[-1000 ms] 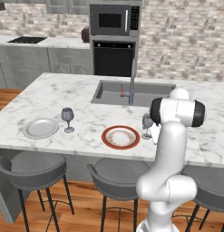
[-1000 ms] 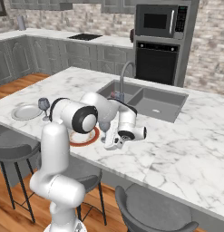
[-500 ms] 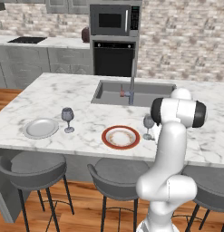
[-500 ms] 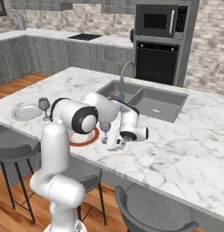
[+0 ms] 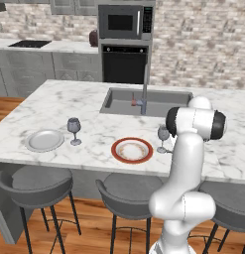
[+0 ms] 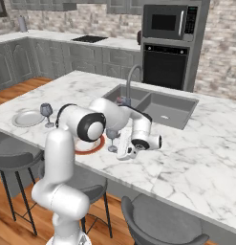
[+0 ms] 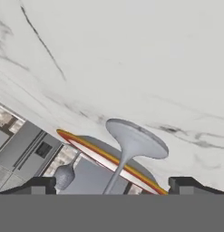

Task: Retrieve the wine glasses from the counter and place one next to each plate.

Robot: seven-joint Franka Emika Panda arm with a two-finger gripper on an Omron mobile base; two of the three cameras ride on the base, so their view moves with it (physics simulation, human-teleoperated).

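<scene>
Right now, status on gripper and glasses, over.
Gripper open, straddling second wine glass. That glass upright beside red-rimmed plate. First glass stands by grey plate. Nothing in the way.

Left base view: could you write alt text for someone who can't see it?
A white robot arm reaches over a marble island. One wine glass stands right of a red-rimmed plate; another glass stands right of a grey plate. Three stools line the near side.

Marble island (image 5: 64, 101) with sink (image 5: 153, 101), grey stools (image 5: 34, 181), brick wall (image 5: 198, 44), wood floor (image 5: 94, 228).
</scene>
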